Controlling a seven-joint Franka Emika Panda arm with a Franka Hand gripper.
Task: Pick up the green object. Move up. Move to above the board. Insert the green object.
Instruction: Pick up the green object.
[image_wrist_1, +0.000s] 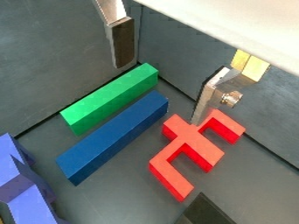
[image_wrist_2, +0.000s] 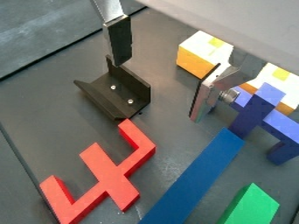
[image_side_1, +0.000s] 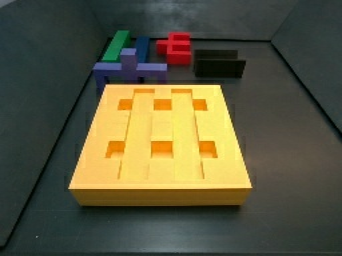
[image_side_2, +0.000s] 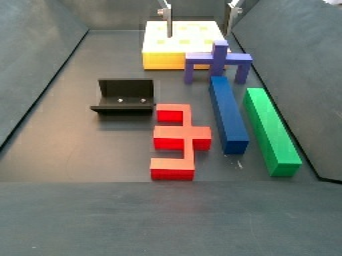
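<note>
With gripper (image_wrist_1: 167, 74) wide open, empty, wrist view shows green object (image_wrist_1: 108, 97) on floor below fingers, beside blue bar (image_wrist_1: 114, 138). Side view: green object (image_side_2: 274, 129) well apart from board (image_side_2: 178, 42).

From where I stand, nothing here carries any writing. No letters, numbers, brand marks or signs can be read on the green object (image_side_2: 270, 128), the board (image_side_1: 163, 142), the fixture (image_side_2: 124, 97) or the claw (image_wrist_1: 167, 75); every face I can see of them is plain.
</note>
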